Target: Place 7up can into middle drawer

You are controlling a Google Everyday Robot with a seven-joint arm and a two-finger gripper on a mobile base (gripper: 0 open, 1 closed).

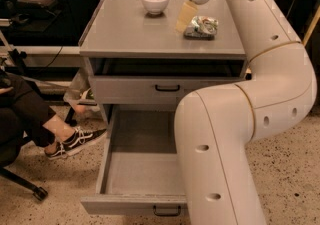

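The 7up can (201, 26) lies on its side, dented, at the back right of the grey cabinet top (130, 34). My gripper (186, 18) hangs from the white arm just left of the can, low over the top and close against the can's left end. It holds nothing that I can see. The middle drawer (140, 174) is pulled far out below, its flat-bottomed box bare, with the black handle (166, 212) at the front. My big white arm covers the drawer's right part.
A white bowl (155, 1) stands at the back middle of the top, left of the gripper. The upper drawer front (167, 89) stands slightly ajar. A seated person's leg and shoe (70, 141) are on the floor to the left.
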